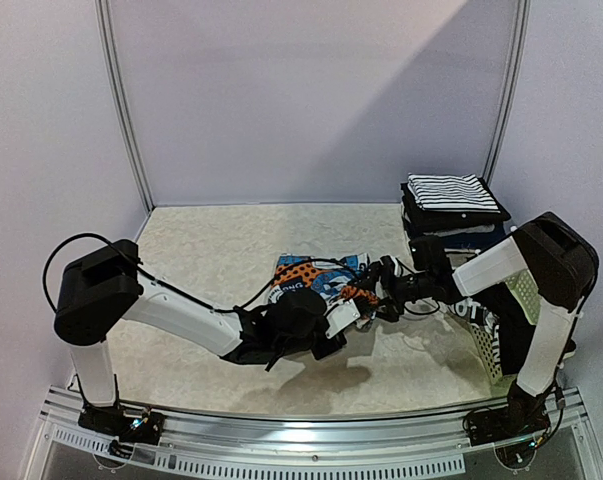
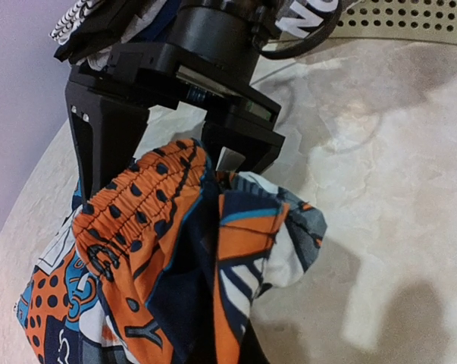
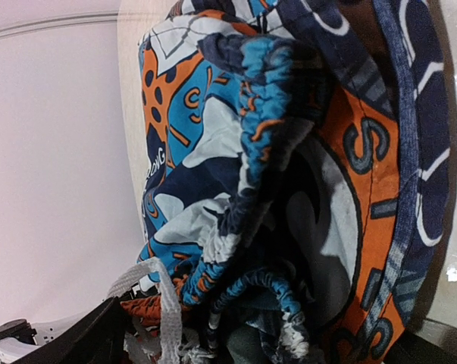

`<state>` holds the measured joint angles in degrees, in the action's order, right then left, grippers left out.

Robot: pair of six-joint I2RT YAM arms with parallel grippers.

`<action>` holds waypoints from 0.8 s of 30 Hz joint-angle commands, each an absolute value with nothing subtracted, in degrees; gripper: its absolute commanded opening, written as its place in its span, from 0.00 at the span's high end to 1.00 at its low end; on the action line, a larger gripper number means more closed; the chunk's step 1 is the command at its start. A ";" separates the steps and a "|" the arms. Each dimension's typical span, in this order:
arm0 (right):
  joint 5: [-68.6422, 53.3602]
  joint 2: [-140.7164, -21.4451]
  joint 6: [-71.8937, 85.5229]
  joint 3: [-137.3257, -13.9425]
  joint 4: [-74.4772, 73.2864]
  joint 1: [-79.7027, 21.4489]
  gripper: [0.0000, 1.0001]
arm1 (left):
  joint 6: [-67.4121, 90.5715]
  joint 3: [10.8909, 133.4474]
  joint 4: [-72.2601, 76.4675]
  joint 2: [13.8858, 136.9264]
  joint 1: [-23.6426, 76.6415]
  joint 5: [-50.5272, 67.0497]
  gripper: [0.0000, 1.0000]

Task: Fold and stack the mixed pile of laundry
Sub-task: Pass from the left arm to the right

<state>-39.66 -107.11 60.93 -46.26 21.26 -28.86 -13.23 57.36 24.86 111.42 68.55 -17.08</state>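
Right hand [image 2: 173, 178]: its two fingers [image 2: 99, 152] straddle the bunched orange waistband of the printed garment [image 2: 175, 258]. Cloth packs the gap between them, but the jaws are wide open, not yet clamped on that bunch. From this hand the garment spreads across the tabletop [image 2: 395, 189] toward the left hand [image 1: 333, 322].

Left hand: low, just beside the right hand, at the garment's near edge. Too small overhead, and its own wrist view barely shows its fingers, so I cannot tell its grip.

Left wrist view only: the right hand's open jaws, seen head-on.

Right wrist view only: cloth filling the frame, and a white drawstring [image 3: 161, 303].

Overhead and left wrist views: the striped garment [image 1: 451, 192] folded on a stack beyond the right hand, well apart from it. The basket [image 1: 526, 290] is behind that hand, by its arm.
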 commanded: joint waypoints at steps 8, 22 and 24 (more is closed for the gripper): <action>-36.82 -110.60 65.40 -46.38 24.06 -28.61 0.01 | -14.14 55.67 28.86 110.74 69.65 -17.89 1.00; -40.90 -116.40 68.46 -47.40 29.70 -28.79 0.01 | -17.17 55.42 32.69 112.84 72.41 -20.92 1.00; -41.50 -116.38 68.06 -47.47 30.23 -28.82 0.08 | -17.40 55.02 32.78 112.73 72.57 -21.09 1.00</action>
<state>-41.69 -113.36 68.86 -47.59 33.65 -28.82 -16.23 55.83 29.80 111.90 71.07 -20.29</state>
